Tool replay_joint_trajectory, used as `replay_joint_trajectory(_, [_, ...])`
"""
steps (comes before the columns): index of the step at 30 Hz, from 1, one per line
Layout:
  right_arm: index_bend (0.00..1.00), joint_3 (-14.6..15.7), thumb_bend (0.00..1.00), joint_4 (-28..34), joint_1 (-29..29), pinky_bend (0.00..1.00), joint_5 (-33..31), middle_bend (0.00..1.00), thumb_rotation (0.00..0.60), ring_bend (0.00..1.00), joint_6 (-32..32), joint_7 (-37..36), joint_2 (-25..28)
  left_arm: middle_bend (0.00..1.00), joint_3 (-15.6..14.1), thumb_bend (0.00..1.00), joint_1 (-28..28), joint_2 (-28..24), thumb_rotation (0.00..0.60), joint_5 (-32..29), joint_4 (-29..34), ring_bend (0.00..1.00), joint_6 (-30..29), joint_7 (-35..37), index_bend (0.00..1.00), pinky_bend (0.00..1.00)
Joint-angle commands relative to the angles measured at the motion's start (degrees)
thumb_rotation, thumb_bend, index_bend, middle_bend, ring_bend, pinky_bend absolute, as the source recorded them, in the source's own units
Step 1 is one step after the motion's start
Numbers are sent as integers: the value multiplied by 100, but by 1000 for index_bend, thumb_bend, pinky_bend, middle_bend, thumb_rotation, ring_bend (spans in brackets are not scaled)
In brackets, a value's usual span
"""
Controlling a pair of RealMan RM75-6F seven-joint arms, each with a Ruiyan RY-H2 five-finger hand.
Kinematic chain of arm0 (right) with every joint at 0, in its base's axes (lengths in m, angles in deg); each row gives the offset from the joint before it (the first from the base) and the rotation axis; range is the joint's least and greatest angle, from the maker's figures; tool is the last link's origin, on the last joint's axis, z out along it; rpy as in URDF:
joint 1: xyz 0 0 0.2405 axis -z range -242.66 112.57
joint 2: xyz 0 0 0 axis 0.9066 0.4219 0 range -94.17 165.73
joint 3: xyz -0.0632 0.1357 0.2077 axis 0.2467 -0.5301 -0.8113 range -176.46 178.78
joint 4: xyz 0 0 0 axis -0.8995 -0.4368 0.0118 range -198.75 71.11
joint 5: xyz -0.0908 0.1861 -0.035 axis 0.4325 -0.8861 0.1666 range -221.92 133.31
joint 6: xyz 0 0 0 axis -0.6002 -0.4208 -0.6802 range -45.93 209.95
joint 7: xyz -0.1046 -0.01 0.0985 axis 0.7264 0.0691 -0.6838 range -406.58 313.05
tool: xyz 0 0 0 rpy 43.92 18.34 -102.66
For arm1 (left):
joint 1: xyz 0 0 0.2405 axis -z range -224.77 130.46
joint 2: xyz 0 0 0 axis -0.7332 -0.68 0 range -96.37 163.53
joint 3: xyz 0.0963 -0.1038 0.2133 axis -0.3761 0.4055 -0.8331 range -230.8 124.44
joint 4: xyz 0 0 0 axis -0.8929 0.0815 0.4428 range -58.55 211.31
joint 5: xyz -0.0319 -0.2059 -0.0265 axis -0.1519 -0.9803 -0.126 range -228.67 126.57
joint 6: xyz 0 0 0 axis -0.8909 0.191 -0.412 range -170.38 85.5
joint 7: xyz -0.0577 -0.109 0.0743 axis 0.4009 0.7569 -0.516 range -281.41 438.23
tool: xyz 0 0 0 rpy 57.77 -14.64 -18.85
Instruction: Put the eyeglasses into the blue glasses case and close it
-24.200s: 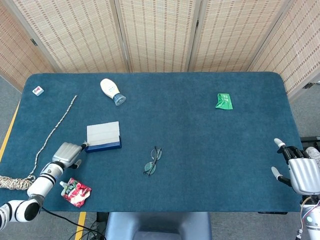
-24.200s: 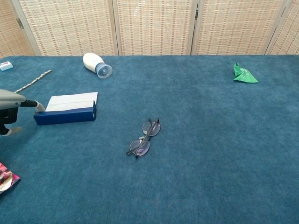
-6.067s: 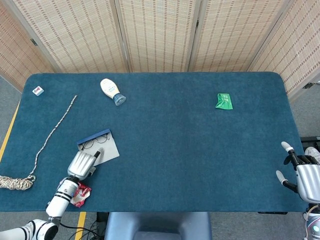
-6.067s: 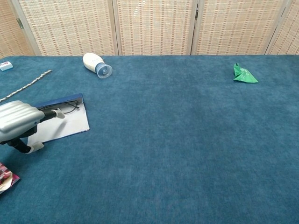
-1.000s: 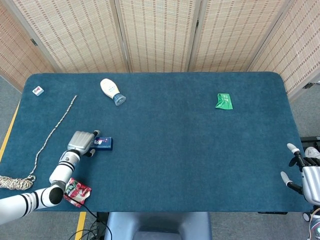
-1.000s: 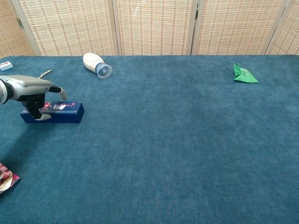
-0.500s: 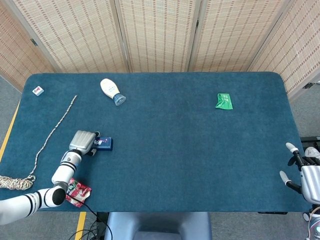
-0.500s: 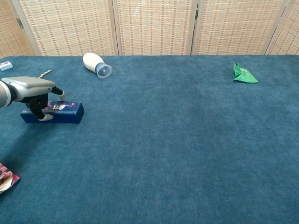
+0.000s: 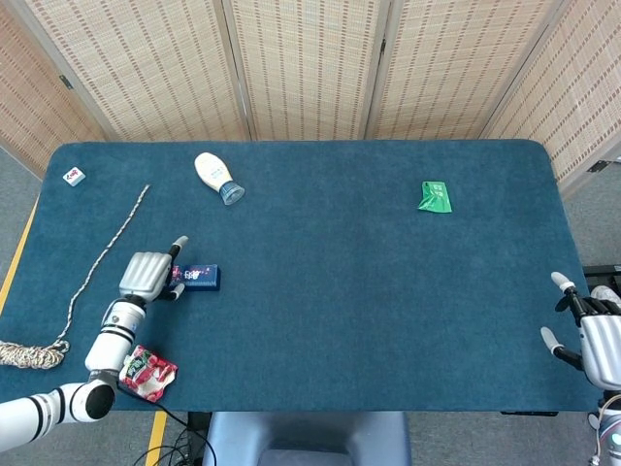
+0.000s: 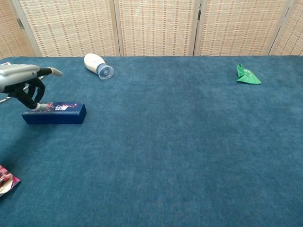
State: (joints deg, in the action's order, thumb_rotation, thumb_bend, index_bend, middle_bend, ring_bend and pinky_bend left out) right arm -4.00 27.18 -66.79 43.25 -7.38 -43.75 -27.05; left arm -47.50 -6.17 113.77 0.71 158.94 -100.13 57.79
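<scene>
Lying shut, blue glasses case (image 10: 55, 113) under left hand (image 10: 21, 80) fingertips.

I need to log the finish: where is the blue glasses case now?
In both views the blue glasses case lies closed on the table's left side, just beside the left hand.

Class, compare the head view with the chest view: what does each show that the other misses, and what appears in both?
Only the head view shows the right hand at the table's right edge, the coiled rope and the left forearm.

Only the chest view shows the case's long front side.

Both show the left hand above the closed blue glasses case, the white bottle, the green packet, the red snack pouch and the small white tag.
</scene>
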Motion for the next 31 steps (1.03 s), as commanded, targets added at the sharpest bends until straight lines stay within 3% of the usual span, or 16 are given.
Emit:
replay_joint_trajectory(1, [141, 31, 266, 32, -45, 405, 70, 433, 600, 403, 52, 1, 40, 580, -37, 352, -510, -117, 600, 522, 161, 544, -844, 263, 84, 727])
replay_joint_trajectory(7, [141, 44, 265, -51, -104, 405, 140, 376, 600, 323, 97, -245, 57, 526, -275, 352, -1146, -336, 600, 915, 407, 455, -1788, 105, 103, 617])
replay_joint_trajectory(16, [141, 97, 265, -171, -273, 397, 278, 348, 600, 294, 292, -482, 0, 426, -629, 348, -2167, -866, 600, 1526, 925, 365, -2959, 273, 127, 484])
replay_joint_trajectory(23, [141, 114, 265, -160, -355, 394, 322, 348, 600, 293, 352, -449, -95, 414, -796, 347, -2686, -1165, 600, 1773, 1252, 360, -3361, 171, 131, 460])
replay_joint_trajectory(31, [141, 96, 266, -90, -419, 394, 274, 348, 600, 294, 410, -433, -106, 408, -757, 345, -2924, -1148, 600, 2035, 1406, 359, -3464, 67, 131, 454])
